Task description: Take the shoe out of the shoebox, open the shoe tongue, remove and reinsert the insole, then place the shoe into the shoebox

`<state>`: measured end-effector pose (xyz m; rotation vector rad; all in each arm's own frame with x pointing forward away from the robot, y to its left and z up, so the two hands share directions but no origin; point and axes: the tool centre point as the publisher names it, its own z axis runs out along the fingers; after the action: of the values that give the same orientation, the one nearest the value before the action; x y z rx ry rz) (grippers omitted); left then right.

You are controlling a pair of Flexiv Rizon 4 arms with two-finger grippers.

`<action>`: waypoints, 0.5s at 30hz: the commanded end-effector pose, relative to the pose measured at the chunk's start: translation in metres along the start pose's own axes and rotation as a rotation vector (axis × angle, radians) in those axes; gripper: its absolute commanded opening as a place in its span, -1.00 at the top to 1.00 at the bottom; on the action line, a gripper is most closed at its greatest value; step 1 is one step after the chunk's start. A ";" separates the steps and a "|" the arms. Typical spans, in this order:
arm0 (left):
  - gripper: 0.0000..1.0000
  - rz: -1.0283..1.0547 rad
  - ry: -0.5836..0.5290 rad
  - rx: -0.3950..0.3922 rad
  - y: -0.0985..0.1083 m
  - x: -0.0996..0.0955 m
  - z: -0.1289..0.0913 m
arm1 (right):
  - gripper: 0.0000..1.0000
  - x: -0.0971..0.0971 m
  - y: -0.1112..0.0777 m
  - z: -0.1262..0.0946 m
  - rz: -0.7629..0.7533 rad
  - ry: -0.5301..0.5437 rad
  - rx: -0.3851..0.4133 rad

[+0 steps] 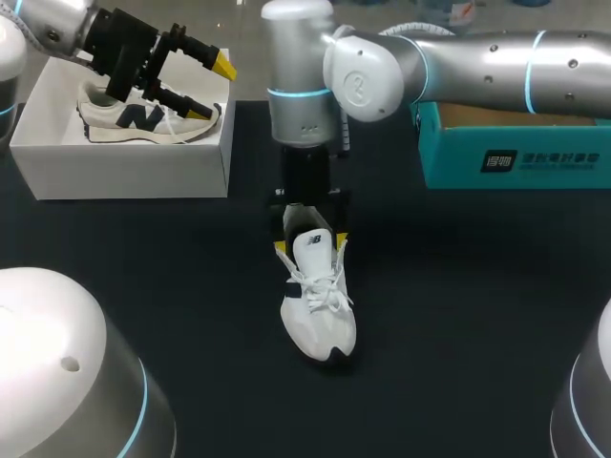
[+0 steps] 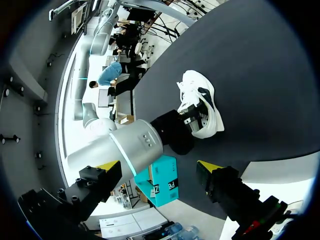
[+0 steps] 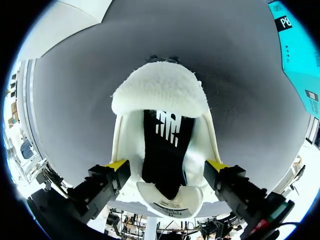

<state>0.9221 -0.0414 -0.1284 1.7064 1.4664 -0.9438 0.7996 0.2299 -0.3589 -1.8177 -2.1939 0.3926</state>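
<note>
A white shoe (image 1: 320,305) lies on the black table, toe toward the front edge. My right gripper (image 1: 310,240) hangs over its heel, open, one yellow-tipped finger on each side. In the right wrist view the gripper (image 3: 167,165) straddles the shoe (image 3: 202,145), and a black insole (image 3: 165,145) lies inside it. My left gripper (image 1: 215,88) is open above the white shoebox (image 1: 124,176), which holds a second shoe (image 1: 148,119). From the left wrist view its own gripper (image 2: 159,166) holds nothing, and the table shoe (image 2: 200,100) lies far ahead.
A teal box (image 1: 516,148) stands at the back right, partly under my right arm (image 1: 477,67); it also shows beyond the left gripper as the teal box (image 2: 162,185). The right arm's wrist (image 2: 135,150) crosses the left wrist view.
</note>
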 end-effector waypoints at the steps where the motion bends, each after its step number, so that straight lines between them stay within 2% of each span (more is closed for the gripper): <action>1: -1.00 0.001 0.003 -0.001 -0.001 0.000 0.000 | -1.00 0.003 -0.002 0.000 -0.001 -0.008 0.002; 15: -1.00 0.001 0.003 -0.001 -0.001 0.000 0.000 | -1.00 0.007 -0.024 -0.009 0.033 -0.045 -0.012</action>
<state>0.9221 -0.0413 -0.1284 1.7064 1.4664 -0.9438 0.7850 0.2349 -0.3434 -1.8636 -2.2011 0.4412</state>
